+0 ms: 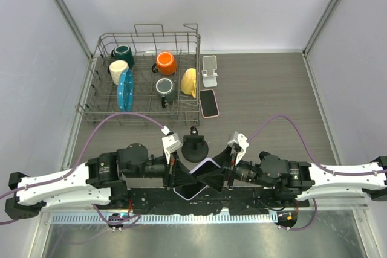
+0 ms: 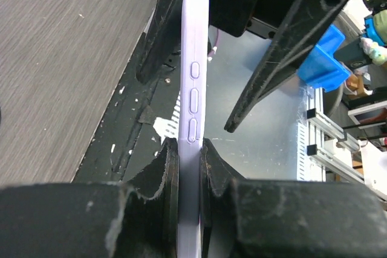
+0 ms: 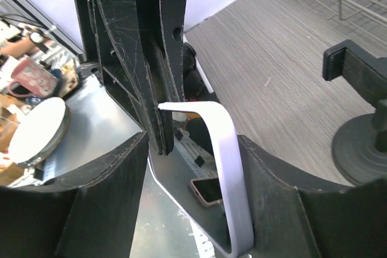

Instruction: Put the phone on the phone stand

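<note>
The left gripper (image 2: 188, 164) is pressed together on the lavender-cased slab phone (image 2: 195, 58), its scuffed black fingers clamping the two flat faces near the middle, just short of the three raised side buttons. The right gripper (image 3: 192, 143) is spread, its jaws standing on either side of the phone without a clear pinch. The phone hangs tilted above the table's near edge, at the lower centre of the top view.

It looks stiff and light, with a matte, rubbery case that should grip well. The glass under it is fragile, so a hold across the faces, clear of the buttons, seems safest.

The black plastic phone stand with round base and clamp head (image 1: 196, 148) sits just above the grippers on the grey wood-grain table (image 1: 266, 89).
</note>
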Controlling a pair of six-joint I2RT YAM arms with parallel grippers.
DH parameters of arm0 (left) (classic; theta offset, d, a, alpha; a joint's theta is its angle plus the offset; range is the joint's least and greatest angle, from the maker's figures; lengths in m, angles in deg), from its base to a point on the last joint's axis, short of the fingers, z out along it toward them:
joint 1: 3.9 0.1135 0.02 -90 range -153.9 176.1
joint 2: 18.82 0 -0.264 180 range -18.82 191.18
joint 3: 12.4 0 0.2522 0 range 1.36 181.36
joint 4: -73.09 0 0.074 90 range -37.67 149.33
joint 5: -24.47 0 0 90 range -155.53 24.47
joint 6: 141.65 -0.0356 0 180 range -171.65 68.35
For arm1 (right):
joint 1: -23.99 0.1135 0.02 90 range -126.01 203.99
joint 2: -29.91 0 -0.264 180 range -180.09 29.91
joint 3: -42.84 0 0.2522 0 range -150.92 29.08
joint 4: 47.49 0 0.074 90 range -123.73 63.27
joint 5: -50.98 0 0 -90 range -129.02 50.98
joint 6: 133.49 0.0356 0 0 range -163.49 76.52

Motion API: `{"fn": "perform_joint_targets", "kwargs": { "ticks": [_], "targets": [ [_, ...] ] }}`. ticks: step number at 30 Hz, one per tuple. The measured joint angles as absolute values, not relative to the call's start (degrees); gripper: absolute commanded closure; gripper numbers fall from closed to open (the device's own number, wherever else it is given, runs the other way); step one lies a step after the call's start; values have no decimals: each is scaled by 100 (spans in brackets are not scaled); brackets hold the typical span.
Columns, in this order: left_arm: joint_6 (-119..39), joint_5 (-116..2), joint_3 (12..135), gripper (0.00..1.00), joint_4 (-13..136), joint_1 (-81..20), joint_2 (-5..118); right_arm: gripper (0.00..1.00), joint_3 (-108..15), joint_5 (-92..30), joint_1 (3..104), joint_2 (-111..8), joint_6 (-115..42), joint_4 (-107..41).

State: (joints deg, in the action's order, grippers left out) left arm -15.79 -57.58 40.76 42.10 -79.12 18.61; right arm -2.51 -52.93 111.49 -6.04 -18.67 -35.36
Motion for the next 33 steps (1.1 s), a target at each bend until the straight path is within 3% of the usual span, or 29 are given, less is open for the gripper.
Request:
{"fn": "perform_joint_targets", "kwargs": {
  "ticks": [4, 7, 20, 26, 29, 32, 33],
  "targets": [
    [-1560, -5594, 3956, 100, 4461, -7916, 1752, 53, 105, -5228, 11145, -460, -1617, -4194],
    [-1514, -5478, 3803, 100, 4778, -7916, 1612, 57, 295, -5195, 11143, -276, -1471, -4631],
    [-1450, -5347, 3658, 100, 5650, -7916, 1551, 60, 599, -4882, 11138, -62, -1226, -5693],
    [-1433, -5295, 3650, 100, 5842, -7916, 1538, 74, 660, -4743, 11134, -202, -1281, -6038],
    [-1433, -5249, 3623, 100, 5928, -7916, 1529, 99, 700, -4780, 11125, -195, -1309, -6106],
    [-1431, -5249, 3599, 100, 5949, -7912, 1531, 99, 759, -4841, 11125, -147, -1325, -6158],
    [-1431, -5249, 3599, 93, 5947, -7910, 1544, 99, 778, -4854, 11127, -130, -1322, -6167]
  ]
}}
